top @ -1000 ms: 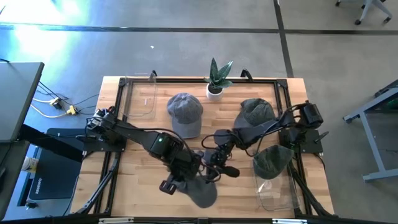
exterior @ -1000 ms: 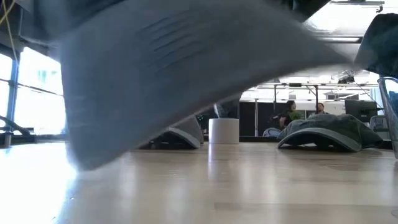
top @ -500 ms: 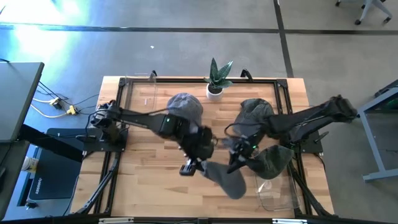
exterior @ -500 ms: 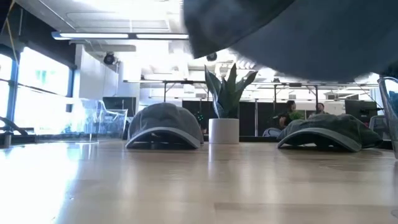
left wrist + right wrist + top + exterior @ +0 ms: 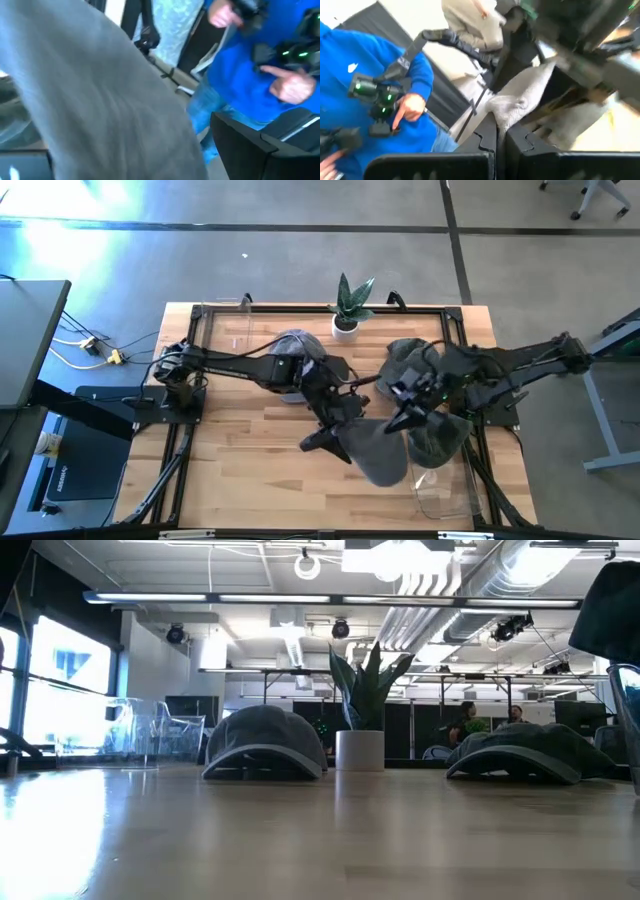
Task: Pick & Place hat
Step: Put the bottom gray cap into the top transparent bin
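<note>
High view: the grey hat (image 5: 375, 452) hangs above the front right part of the wooden table (image 5: 225, 465), between the two arms, over the rim of a clear bin (image 5: 440, 490). The left gripper (image 5: 338, 430) sits at the hat's left edge; how far its fingers are parted, and whether they have hold of the cloth, cannot be told here. The right gripper (image 5: 408, 417) meets the hat's upper right edge. Around them lie a second grey cap (image 5: 297, 350) behind the left arm, a dark cap (image 5: 412, 358) under the right arm, a green cap (image 5: 440, 438) just right of the carried hat, a potted plant (image 5: 348, 308) at the far edge, and another clear container (image 5: 226, 335) at the far left. Low view: the second grey cap (image 5: 264, 743), the plant's white pot (image 5: 360, 750) and the dark cap (image 5: 528, 753) rest on the tabletop; seated people (image 5: 470, 725) show far behind. Left wrist view: grey hat fabric (image 5: 95, 110) fills most of the frame, with the parted fingers showing at the lower left and lower right; a person in a blue top (image 5: 250, 65) stands beyond. Right wrist view: the right gripper's fingers (image 5: 520, 137) are pressed together on a fold of the grey hat (image 5: 522, 100), with the person in blue (image 5: 375, 85) beside.
</note>
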